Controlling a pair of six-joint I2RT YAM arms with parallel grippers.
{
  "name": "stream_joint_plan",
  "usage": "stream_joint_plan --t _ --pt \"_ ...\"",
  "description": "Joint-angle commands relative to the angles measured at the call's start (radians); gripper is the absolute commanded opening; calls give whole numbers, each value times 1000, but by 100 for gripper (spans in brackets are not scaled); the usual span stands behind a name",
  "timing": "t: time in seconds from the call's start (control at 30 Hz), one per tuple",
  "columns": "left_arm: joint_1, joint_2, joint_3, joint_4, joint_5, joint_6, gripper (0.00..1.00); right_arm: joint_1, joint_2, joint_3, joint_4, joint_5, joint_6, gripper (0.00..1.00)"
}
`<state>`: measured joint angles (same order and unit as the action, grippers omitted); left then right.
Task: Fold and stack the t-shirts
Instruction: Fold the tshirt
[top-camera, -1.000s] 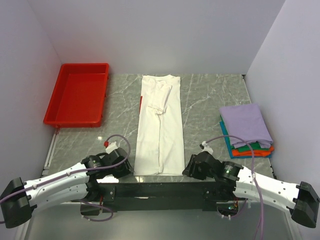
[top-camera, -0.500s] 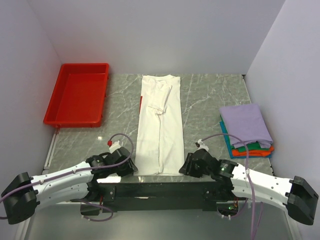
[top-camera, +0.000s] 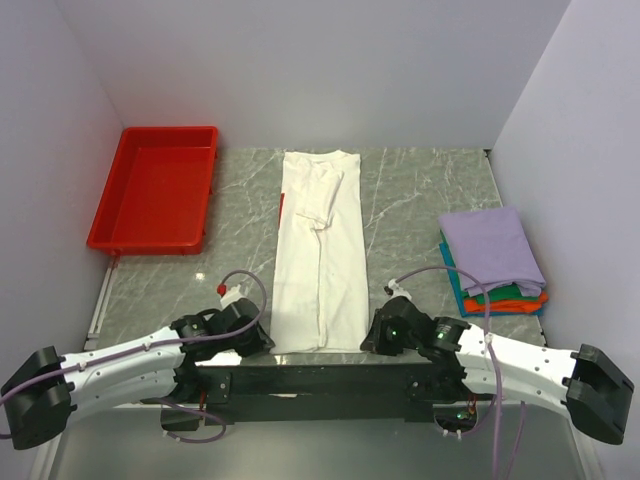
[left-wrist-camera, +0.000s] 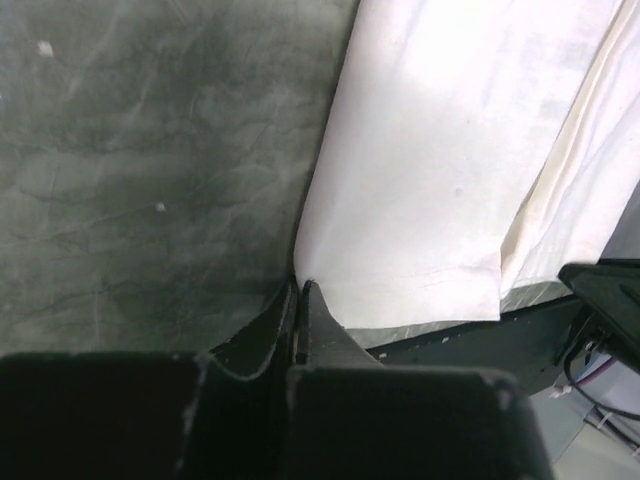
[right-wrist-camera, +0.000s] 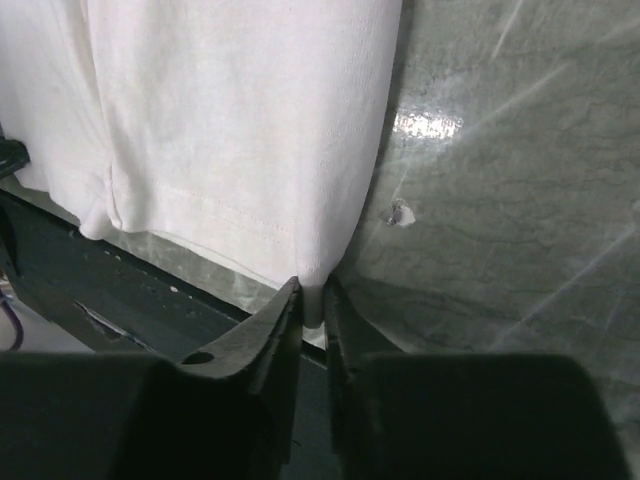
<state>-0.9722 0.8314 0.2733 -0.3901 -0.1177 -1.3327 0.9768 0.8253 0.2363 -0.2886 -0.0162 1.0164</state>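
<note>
Grey marbled bench (top-camera: 420, 190) is seen from above, enclosed by pale walls (top-camera: 300, 70), with a red tray (top-camera: 155, 190) set at its far left. A white t-shirt (top-camera: 320, 250), folded lengthwise into a long strip, is laid down the middle of the bench, its hem at the near edge. A stack of folded t-shirts (top-camera: 495, 285) is placed at the right, a lavender one uppermost with teal, green and orange edges shown beneath. The left gripper (top-camera: 262, 343) is positioned at the hem's near left corner and the right gripper (top-camera: 372, 340) at its near right corner. From the left wrist, the jaws are seen drawn together to a thin slit, and the corner of the white t-shirt (left-wrist-camera: 440, 170) is met at their tips, with bare bench (left-wrist-camera: 150, 150) beside it. From the right wrist, the jaws are seen narrowed onto the hem corner of the white t-shirt (right-wrist-camera: 230, 120), a sliver of cloth being held between them above the dark bench edge.
</note>
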Motion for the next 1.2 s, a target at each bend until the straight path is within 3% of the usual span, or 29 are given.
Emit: stream_joint_plan --t 0.0,0.23,0.47,0.73,0.87,1.03,1.17 --pt "-32 -21 -13 -72 20 -22 1 -6 -21 26 -118 1 -41 19" --pt "-143 -121 9 -125 -23 -89 1 -6 -165 24 -222 -37 -48 0" --pt "-218 -62 96 -148 -86 -89 1 -6 -259 82 -322 -44 -64 0" --pt "-212 84 332 -265 -272 13 0 -30 -83 305 -376 59 -182 0" --pt "-124 127 398 -265 -349 59 0 -131 41 424 -340 33 -268 0" --pt "99 199 425 -98 -278 191 0 -269 202 517 -256 -30 -358 0" --pt "191 325 481 3 -229 262 0 -352 340 616 -184 -47 -380 0"
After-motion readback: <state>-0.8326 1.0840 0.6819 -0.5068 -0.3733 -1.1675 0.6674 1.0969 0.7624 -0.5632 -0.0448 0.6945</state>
